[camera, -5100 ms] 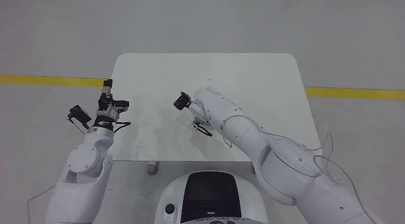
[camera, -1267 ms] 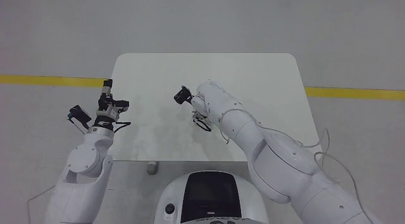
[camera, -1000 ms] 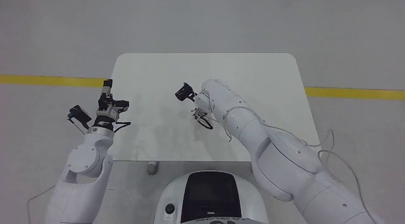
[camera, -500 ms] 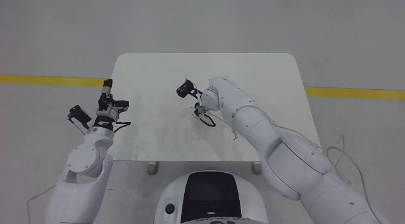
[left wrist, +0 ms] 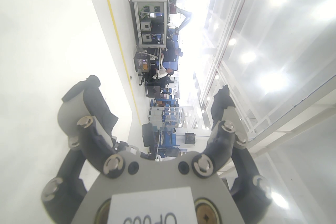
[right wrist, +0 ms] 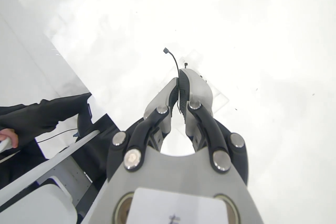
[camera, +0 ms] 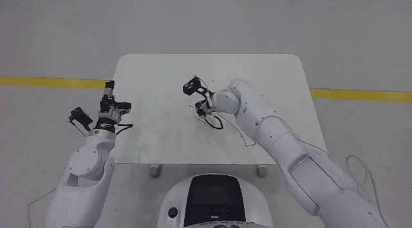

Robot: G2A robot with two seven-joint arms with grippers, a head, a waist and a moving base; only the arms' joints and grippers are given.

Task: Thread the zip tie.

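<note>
From above, the right claw (camera: 202,108) hangs over the middle of the white surface (camera: 270,80), and the left claw (camera: 109,98) sits at its left edge. The left wrist view shows that claw's fingers wide apart. In the right wrist view, the fingers are pressed together on the thin black zip tie (right wrist: 174,59), whose head curls out past their tips.

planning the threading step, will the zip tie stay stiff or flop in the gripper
Probably springy rather than limp: the zip tie arcs out past the right gripper without drooping. Likely light, being so thin. It may twist or slip, since only a narrow strap is pinched.
</note>
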